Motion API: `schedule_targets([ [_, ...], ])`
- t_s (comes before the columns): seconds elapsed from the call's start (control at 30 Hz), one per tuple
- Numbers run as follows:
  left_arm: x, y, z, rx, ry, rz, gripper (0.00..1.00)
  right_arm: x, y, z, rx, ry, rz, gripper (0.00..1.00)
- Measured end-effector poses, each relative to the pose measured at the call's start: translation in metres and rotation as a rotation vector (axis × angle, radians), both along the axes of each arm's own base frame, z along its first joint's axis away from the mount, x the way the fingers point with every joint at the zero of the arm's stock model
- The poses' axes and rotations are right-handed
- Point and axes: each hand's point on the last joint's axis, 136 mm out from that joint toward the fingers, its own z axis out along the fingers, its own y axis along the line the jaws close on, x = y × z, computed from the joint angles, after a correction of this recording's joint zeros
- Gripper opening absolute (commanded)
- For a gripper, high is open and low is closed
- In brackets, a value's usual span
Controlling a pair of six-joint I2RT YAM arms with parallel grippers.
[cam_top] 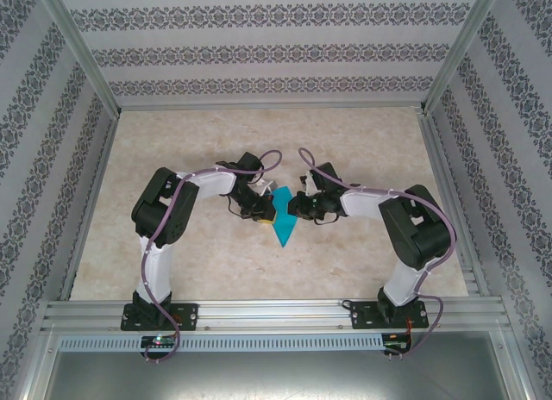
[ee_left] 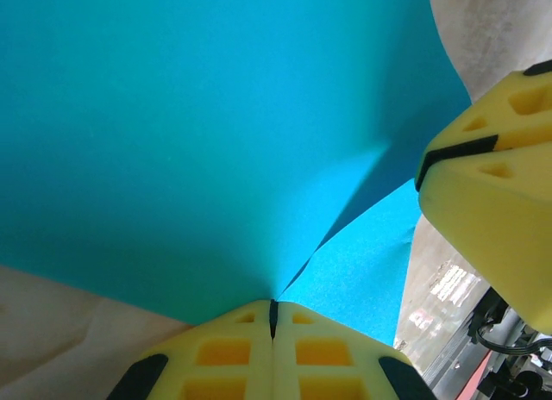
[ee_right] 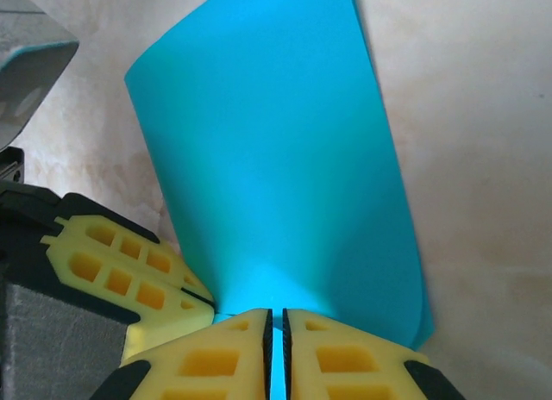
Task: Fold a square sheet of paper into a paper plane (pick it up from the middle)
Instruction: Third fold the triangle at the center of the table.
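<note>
Over the table's (cam_top: 362,150) middle we hold the square sheet of paper (cam_top: 282,221). The left gripper (ee_left: 272,318) is pinched tight on it and the right gripper is slightly open at it, from opposite sides, probably to bow it for a centre crease.

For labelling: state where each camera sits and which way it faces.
Top external: above and behind, looking down at the table; left arm, right arm show.
Left wrist: on that wrist, looking along the left gripper, shut on the cyan paper.
Right wrist: looking along the right gripper, slightly open at the same paper.
All share the paper.
</note>
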Motion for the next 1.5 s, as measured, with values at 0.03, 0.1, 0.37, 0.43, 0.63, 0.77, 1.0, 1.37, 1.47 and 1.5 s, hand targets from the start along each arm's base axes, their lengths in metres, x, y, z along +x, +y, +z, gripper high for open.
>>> schedule_targets([
  [0.03,0.000,0.000,0.000,0.002,-0.002,0.001,0.00,0.001,0.000,-0.001,-0.007,0.004,0.003,0.14],
  [0.1,0.000,0.001,0.000,0.008,-0.005,0.002,0.00,0.002,-0.002,-0.004,-0.018,0.012,0.003,0.15],
  [0.37,0.001,0.003,0.000,0.021,-0.015,0.005,0.00,0.005,-0.007,-0.012,-0.064,0.035,0.015,0.15],
  [0.43,0.002,0.004,0.000,0.026,-0.019,0.006,0.00,0.006,-0.007,-0.012,-0.071,0.037,0.019,0.15],
  [0.63,0.002,0.005,0.000,0.029,-0.022,0.007,0.00,0.006,-0.007,-0.013,-0.080,0.036,0.033,0.16],
  [0.77,0.002,0.006,0.000,0.037,-0.030,0.006,0.00,0.007,-0.010,-0.012,-0.090,0.042,0.031,0.17],
  [1.0,0.002,0.008,0.000,0.045,-0.040,0.004,0.00,0.011,-0.019,-0.012,-0.133,0.049,0.024,0.17],
  [1.37,0.002,0.011,0.000,0.060,-0.059,-0.002,0.00,0.011,-0.019,-0.013,-0.152,0.063,0.045,0.17],
  [1.47,0.002,0.011,0.000,0.061,-0.060,-0.002,0.00,0.011,-0.019,-0.013,-0.153,0.064,0.047,0.17],
  [1.5,0.002,0.011,0.000,0.061,-0.060,-0.002,0.00,0.011,-0.019,-0.013,-0.154,0.063,0.047,0.17],
])
